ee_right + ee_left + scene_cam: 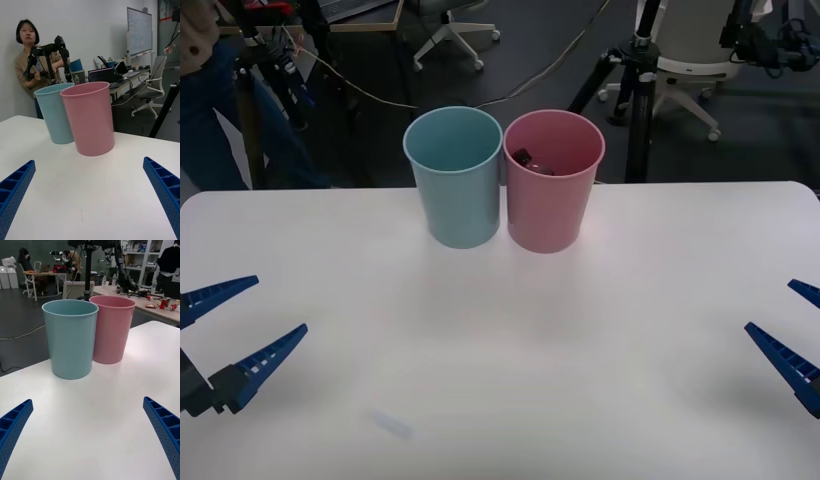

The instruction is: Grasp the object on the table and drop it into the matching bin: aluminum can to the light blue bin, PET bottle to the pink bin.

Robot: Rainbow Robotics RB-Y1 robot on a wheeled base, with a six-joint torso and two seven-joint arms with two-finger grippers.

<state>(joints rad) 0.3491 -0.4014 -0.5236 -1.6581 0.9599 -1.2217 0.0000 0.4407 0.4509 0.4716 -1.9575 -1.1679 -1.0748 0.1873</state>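
Your left gripper (235, 335) sits high over the big white flat table (660, 400) with its blue ribbed fingers spread wide apart and nothing between them. Ahead of those jaws stands the tall light blue plastic bin (453, 178). Touching its side is the tall pink plastic bin (552, 181). Look inside the pink one: the small clear plastic bottle with the black cap (532, 161) lies there on a slant, cap up by the rim. So it looks like the job is done. Your right gripper (798, 335) waits with its jaws wide apart too, holding nothing. Both jaws are about equally far from the bottle.
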